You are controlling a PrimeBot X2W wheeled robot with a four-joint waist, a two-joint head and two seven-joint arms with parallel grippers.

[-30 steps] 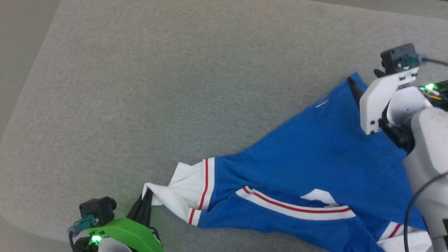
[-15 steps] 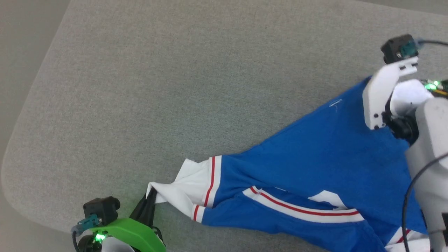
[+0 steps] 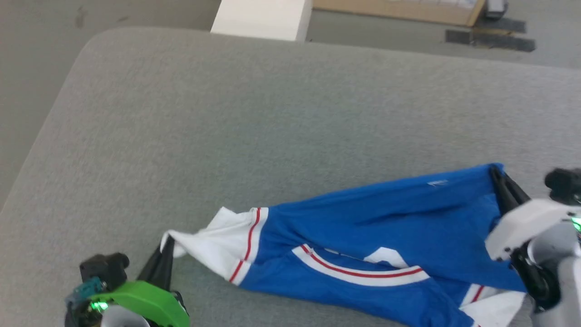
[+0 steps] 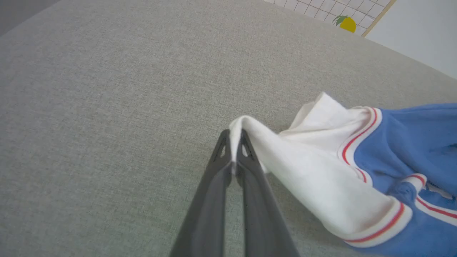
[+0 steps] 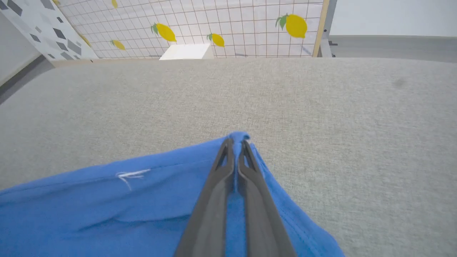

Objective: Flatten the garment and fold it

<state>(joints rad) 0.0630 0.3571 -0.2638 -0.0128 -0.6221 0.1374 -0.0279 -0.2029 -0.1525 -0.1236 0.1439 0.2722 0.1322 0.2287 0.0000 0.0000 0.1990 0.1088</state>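
The garment is lying rumpled on the grey padded surface, stretching between the two claws. The left gripper is pinching the white sleeve tip at the cloth's 9 o'clock end, jaws clamped on it, while the right gripper is clamping a blue corner at the 2 o'clock end, the shirt spreading from it toward 8 o'clock
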